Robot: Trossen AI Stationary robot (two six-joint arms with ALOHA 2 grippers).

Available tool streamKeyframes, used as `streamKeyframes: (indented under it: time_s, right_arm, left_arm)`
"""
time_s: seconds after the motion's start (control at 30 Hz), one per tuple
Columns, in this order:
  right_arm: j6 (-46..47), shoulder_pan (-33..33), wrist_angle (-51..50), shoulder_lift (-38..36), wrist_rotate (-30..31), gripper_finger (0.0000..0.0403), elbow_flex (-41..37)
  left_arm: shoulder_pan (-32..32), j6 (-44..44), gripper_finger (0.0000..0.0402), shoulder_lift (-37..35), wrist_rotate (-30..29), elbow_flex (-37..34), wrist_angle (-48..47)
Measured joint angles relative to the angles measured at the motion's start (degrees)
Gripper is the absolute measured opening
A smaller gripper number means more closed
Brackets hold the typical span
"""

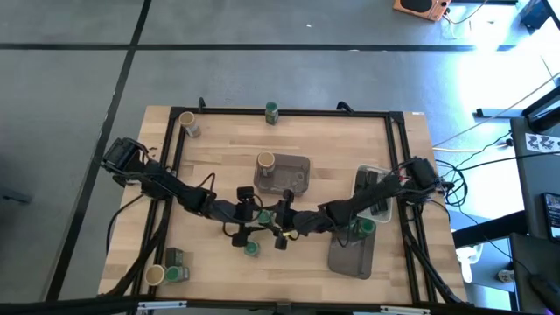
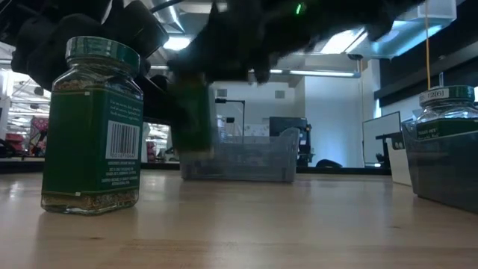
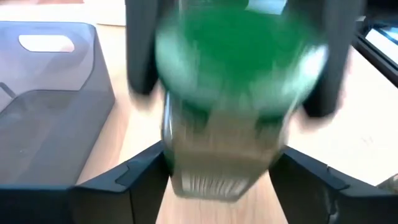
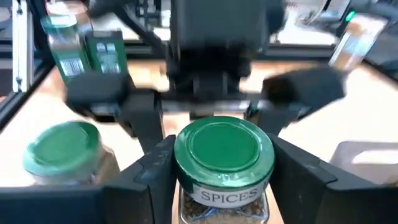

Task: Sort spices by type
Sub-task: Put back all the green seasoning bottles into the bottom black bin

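From where I stand: five green-lidded jars (image 1: 271, 110), three tan-lidded jars (image 1: 186, 122), three trays (image 1: 302, 179), several dark tins (image 1: 174, 257).

Bright room, blurred wrist views

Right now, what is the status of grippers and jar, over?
Left gripper and right gripper meet at table centre, flanking one green-lid jar. Second green-lid jar stands close beside.

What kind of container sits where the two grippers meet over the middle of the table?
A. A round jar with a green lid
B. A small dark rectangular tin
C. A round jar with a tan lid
A: the right wrist view shows a green-lidded jar labelled SPICES at the right gripper, with the left gripper facing it.
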Motion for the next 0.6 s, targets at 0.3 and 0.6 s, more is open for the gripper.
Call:
streamKeyframes:
  time_s: [0.3,0.6]
  right_arm:
    - [-0.3,6.3,-14.7,-12.1,6.9,0.0205,0.0]
    - [9.7,16.1,-29.8,-22.1,7.4,0.0205,0.1]
  left_arm:
    - [-0.3,-0.3,0.0272,-0.3,0.3,0.0,-4.3]
    - [-0.3,-0.3,0.0269,-0.2,0.3,0.0,-4.4]
